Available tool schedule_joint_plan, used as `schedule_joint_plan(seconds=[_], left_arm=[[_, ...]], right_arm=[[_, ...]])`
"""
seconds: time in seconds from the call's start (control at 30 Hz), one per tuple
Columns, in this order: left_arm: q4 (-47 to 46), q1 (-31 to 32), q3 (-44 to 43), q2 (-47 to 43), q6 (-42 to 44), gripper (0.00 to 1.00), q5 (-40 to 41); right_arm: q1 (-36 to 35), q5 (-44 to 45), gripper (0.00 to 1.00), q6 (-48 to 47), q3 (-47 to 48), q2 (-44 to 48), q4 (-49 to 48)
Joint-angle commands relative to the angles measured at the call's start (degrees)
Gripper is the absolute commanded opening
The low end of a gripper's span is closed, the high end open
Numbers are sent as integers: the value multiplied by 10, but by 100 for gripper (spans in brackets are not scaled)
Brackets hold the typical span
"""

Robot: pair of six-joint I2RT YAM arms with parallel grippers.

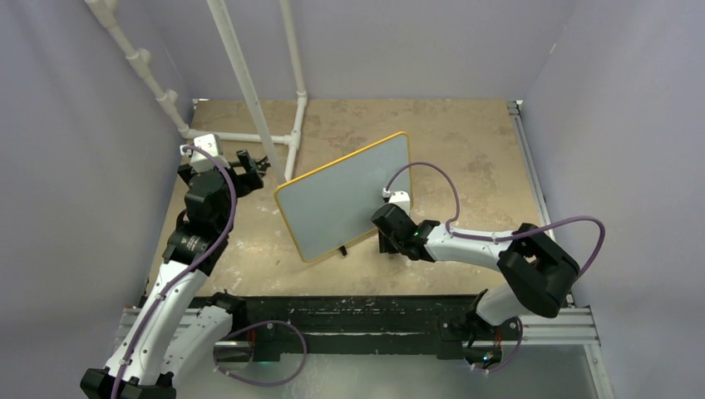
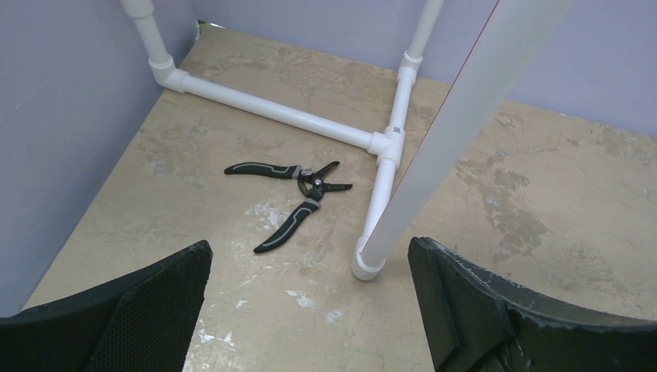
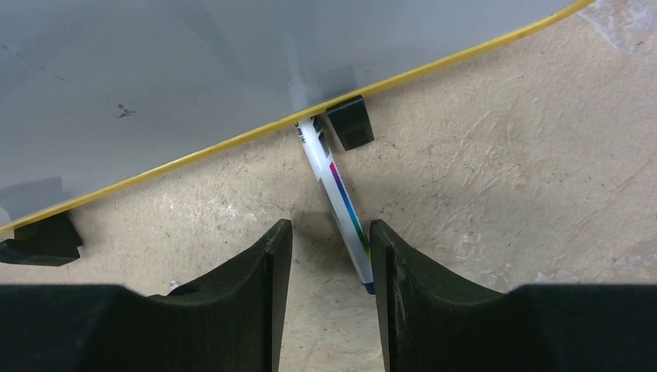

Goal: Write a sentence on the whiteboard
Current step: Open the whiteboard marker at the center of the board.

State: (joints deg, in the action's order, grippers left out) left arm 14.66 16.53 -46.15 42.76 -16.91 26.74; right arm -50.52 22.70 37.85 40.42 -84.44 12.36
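Now: whiteboard (image 1: 345, 199) on mottled tan tabletop (image 1: 465, 141), lavender walls (image 1: 399, 41) around; my left gripper (image 2: 310, 256) wide, empty; my right gripper (image 3: 331, 232) part-open astride marker (image 3: 341, 201), not clamping.

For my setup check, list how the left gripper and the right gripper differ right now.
The left gripper has its jaws spread wide; the right gripper has them closer together, though open. Between the left gripper's jaws show table and the white pipe's lower end, pliers lying beyond; between the right gripper's lies a loose marker. The left gripper faces the white pipe frame, the right gripper the whiteboard edge. Both are black and hold nothing.
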Motion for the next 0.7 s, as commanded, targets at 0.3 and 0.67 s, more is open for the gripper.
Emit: schedule_joint_plan(seconds=[0.3, 0.67], left_arm=[[-16, -2, 2, -1, 3, 97, -10], [-31, 1, 7, -14, 28, 98, -36]], right_arm=[[-30, 17, 34, 44, 37, -54, 16], [-42, -57, 0, 50, 45, -20, 101]])
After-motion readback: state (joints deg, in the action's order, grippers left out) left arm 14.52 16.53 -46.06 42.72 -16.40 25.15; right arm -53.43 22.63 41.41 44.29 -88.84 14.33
